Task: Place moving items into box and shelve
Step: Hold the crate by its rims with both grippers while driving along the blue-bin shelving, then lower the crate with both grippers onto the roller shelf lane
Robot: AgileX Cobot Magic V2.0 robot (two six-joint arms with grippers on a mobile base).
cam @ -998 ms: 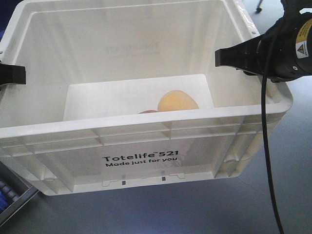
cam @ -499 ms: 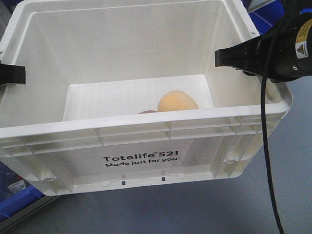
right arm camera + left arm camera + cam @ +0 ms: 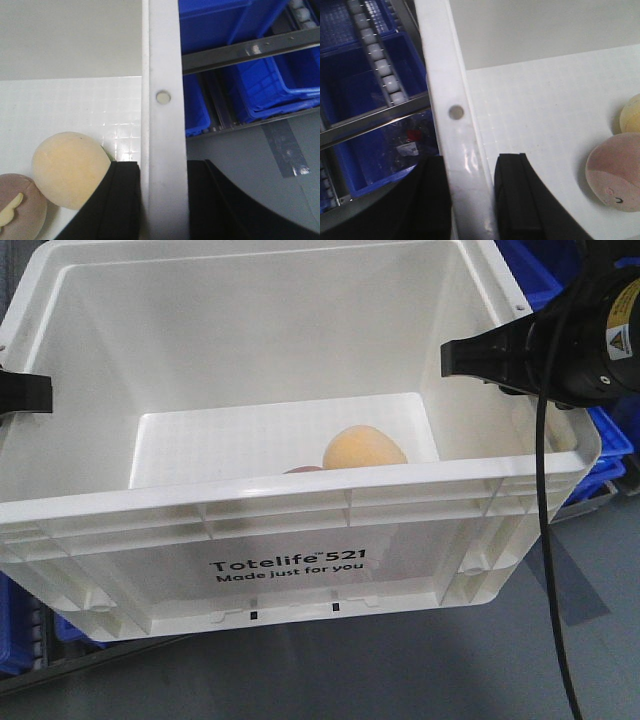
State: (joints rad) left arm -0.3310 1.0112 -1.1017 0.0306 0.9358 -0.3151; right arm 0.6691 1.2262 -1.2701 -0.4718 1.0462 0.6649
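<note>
Blue plastic bins (image 3: 610,445) on a roller-track rack (image 3: 375,65) filled the background behind and below everything, with grey floor (image 3: 400,670) under the near side, so it looked like the shelving leg of the job was on.

Biggest thing by far was the white Totelife crate (image 3: 300,510), hanging between both arms. Its long axis ran straight across from one gripper to the other, mouth opening upward and tipped a bit toward the front camera, printed side facing the same way.

The left gripper (image 3: 470,200) was pinched onto the crate's left rim, one finger outside the wall, one inside. The right gripper (image 3: 162,200) was doing the mirror image on the opposite rim, clamped tight on the plastic.

Both moving items sat on the crate floor, over toward the right gripper's inner finger: the yellow-orange fruit (image 3: 70,167) was close against that finger, and the pinkish-beige fruit (image 3: 20,205) lay just past it, nearer the crate's middle.

For doing this well, I'd say keep both arms moving at matched height and speed. Rim pinches like these probably slip if the crate twists, and any tilt would roll the fruit.
</note>
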